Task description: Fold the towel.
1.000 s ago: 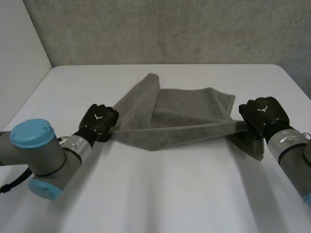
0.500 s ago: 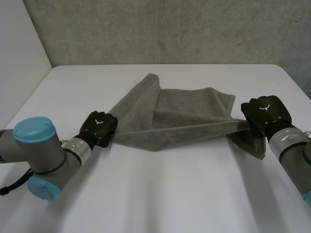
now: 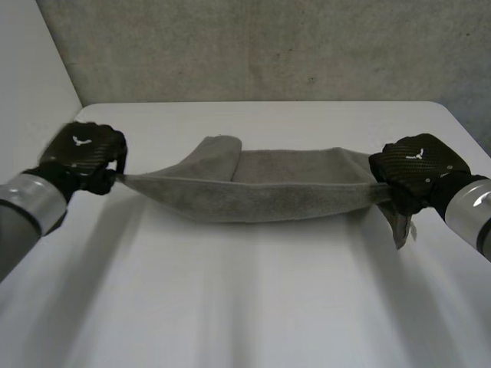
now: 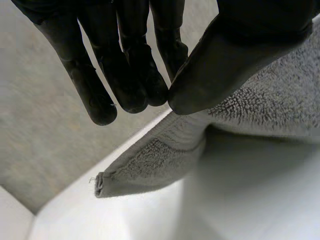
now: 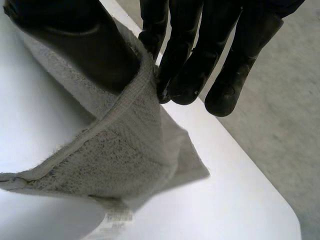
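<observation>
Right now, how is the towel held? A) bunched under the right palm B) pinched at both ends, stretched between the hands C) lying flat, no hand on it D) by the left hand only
B: the left hand and right hand each pinch one end of the towel, which spans between them.

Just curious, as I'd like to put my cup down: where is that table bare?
The wide near part of the table, in front of the towel, is bare, as is the far strip between the towel and the wall. The middle is crowded: the left hand and the right hand hold the towel stretched between them.
</observation>
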`<state>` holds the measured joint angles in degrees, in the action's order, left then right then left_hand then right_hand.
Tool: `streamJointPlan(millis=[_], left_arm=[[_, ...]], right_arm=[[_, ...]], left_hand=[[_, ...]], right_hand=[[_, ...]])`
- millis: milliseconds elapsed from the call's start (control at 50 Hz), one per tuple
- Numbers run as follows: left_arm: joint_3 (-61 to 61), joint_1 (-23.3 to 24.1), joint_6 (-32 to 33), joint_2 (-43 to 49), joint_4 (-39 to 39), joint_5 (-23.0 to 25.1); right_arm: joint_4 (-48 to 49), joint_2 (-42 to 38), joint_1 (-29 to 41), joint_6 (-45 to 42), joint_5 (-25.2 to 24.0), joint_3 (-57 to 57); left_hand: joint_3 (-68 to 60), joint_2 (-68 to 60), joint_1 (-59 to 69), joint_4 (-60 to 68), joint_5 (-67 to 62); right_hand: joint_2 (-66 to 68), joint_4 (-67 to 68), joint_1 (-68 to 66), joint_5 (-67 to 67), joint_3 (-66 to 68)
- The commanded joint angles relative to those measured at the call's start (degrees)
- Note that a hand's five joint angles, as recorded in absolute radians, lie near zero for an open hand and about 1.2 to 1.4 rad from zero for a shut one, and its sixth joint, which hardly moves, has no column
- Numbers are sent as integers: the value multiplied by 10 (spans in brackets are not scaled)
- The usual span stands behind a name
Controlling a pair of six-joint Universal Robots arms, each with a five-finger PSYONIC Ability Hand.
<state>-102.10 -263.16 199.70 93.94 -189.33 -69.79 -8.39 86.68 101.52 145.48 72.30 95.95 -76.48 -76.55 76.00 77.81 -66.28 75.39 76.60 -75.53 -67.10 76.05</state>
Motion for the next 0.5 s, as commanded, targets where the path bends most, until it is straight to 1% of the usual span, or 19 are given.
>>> streamJointPlan(millis=[20,60,80,120,180,220,240,280,300,340,360,380,400,440,460,500], left_arm=[[-45,-18,-3,-113,12,21],[-49,-27,-7,-149,20,31],[-49,-27,-7,-149,20,31],[-50,-32,-26,-173,26,32],[-48,-33,-38,-177,26,33],[-42,-34,-60,-175,22,34],[-42,-34,-60,-175,22,34],[-33,-39,-67,-169,22,34],[-33,-39,-67,-169,22,34],[-26,-41,-68,-162,21,35],[-20,-42,-68,-141,20,35],[-11,-41,-68,-109,18,34],[-11,-41,-68,-109,18,34],[18,-33,-67,-46,12,33],[18,-33,-67,-46,12,33],[54,-25,-65,22,11,32]], right_arm=[[-30,74,0,-27,-24,8],[-30,109,0,-27,-28,6],[-30,110,0,-27,-28,6],[-28,136,-1,-33,-29,-2],[-24,142,-1,-37,-29,-9],[-29,140,0,-59,-30,-23],[-29,140,0,-59,-30,-23],[-32,129,0,-99,-36,-31],[-32,129,0,-100,-36,-31],[-33,75,0,-149,-38,-38],[-33,75,0,-150,-38,-38],[-34,42,0,-175,-34,-46],[-34,42,0,-175,-34,-46],[-43,-11,1,-218,-28,-65],[-43,-12,1,-218,-28,-65],[-54,-64,1,-243,-27,-87]], left_hand=[[-35,-35,40,22,-37],[-35,-35,40,22,-37],[-35,-35,40,22,-37],[-35,-35,40,22,-37],[-35,-35,40,22,-37],[-35,-35,40,22,-37],[-35,-35,40,22,-37],[-35,-35,40,22,-37],[-35,-35,40,22,-37],[-35,-35,40,22,-37],[-35,-35,40,22,-37],[-35,-35,40,22,-37],[-35,-35,40,22,-37],[-35,-35,40,22,-37],[-35,-35,40,22,-37],[-35,-35,40,22,-37]], right_hand=[[46,34,-45,-29,39],[46,34,-45,-29,39],[46,34,-45,-29,39],[46,34,-45,-29,39],[46,34,-45,-29,39],[46,34,-45,-29,39],[46,34,-45,-29,39],[46,34,-45,-29,39],[46,34,-45,-29,39],[46,34,-45,-29,39],[46,34,-45,-29,39],[46,34,-45,-29,39],[46,34,-45,-29,39],[46,34,-45,-29,39],[46,34,-45,-29,39],[46,34,-45,-29,39]])
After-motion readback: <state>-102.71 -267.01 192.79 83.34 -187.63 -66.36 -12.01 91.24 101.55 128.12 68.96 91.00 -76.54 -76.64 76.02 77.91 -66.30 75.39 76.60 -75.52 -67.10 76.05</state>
